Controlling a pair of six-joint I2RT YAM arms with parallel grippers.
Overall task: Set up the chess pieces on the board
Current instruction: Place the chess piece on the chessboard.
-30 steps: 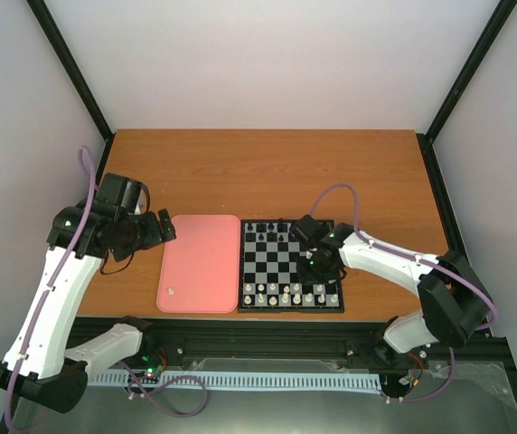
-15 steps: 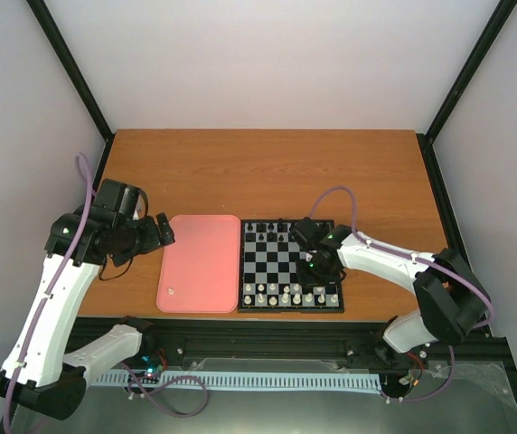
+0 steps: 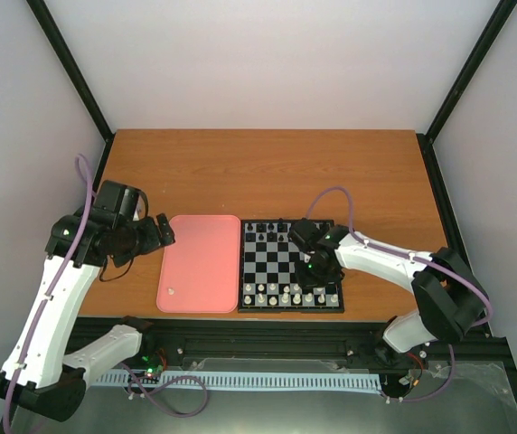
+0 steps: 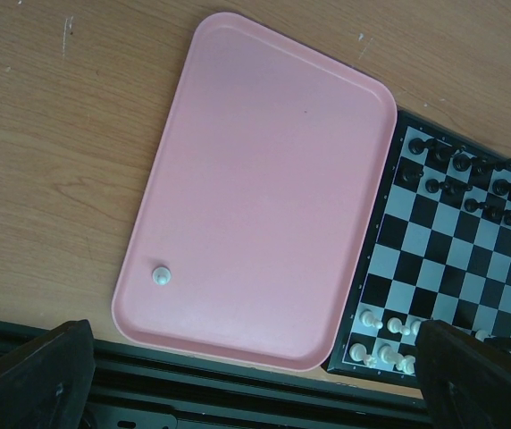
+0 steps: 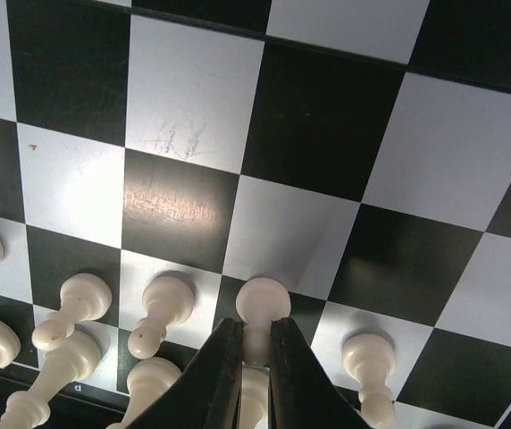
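1. A cream-white pawn [image 5: 263, 299] is pinched at its stem by the right gripper [image 5: 255, 332]. The jaws are closed on it, w/ only the round base seen past the fingertips.
2. The pawn is held upright, long axis vertical, head up toward the wrist cam. It is placed in line w/ the 2nd rank from the board's near edge. Whether its base touches the square can't be told.
3. Other white pieces [image 5: 84, 295] are stood upright to both sides of it, in that rank and the one nearer the edge.
4. The board [image 3: 281, 262] is laid square to the table [image 3: 267, 172], close to its front edge. White pieces are ranked along the near side, black pieces [image 3: 272, 231] along the far side.
5. A pink tray [image 4: 255, 179] is set just L of the board, edges about touching, long axis running near-to-far. One white pawn [image 4: 160, 275] is seen on it by the near-left corner.
6. The left gripper [image 3: 164, 230] is held above the table just L of the tray's far end, jaws spread wide and empty.
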